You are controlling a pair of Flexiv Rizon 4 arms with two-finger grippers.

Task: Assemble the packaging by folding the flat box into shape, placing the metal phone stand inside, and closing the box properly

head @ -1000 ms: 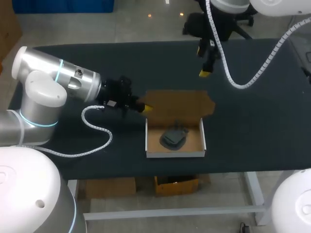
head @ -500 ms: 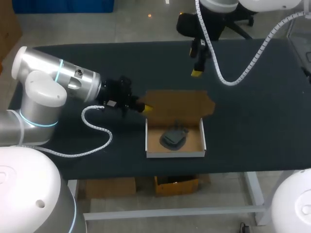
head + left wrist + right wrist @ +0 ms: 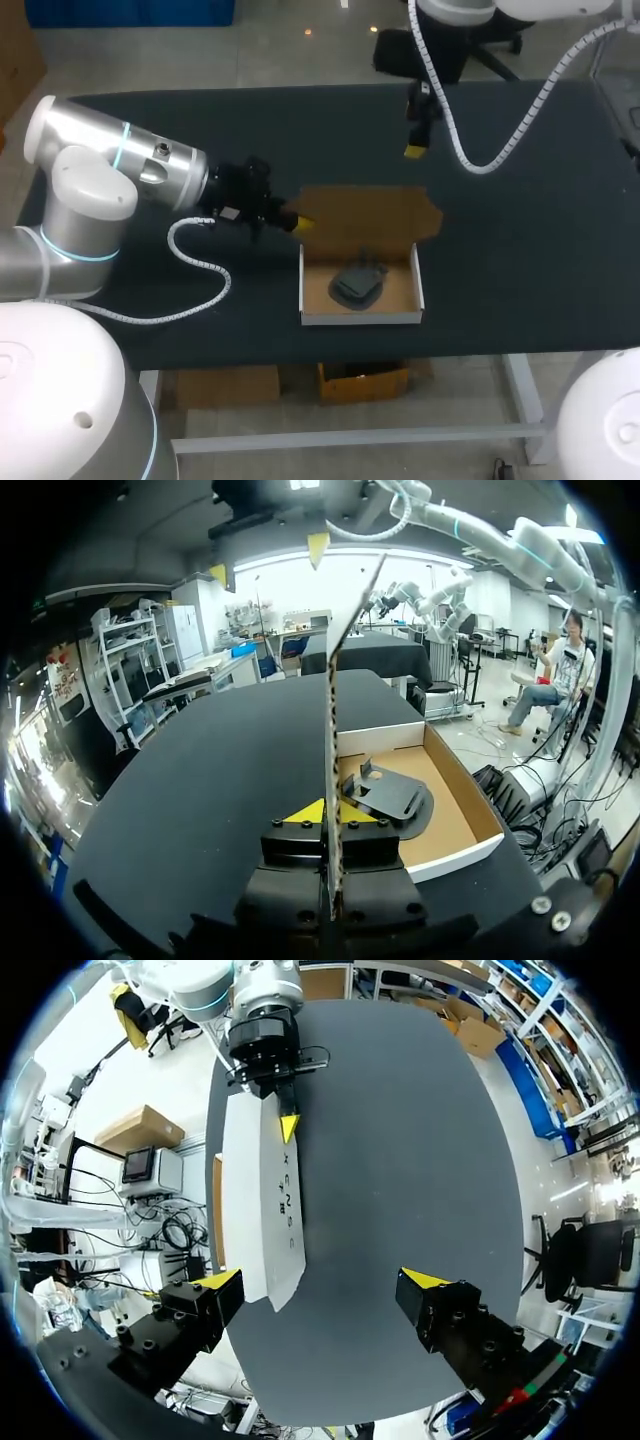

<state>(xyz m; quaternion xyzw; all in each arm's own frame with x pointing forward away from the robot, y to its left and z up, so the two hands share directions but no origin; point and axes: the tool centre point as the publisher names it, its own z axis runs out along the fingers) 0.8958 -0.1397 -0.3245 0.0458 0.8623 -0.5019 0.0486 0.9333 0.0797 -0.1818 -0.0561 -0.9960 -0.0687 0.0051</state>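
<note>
Left gripper clenched the lid at its corner, propping it ready for closing; right gripper hung released over the far edge of the table.

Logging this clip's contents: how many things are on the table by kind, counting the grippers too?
cardboard box: 1
metal phone stand: 1
grippers: 2, the left gripper and the right gripper
Total: 4
</note>
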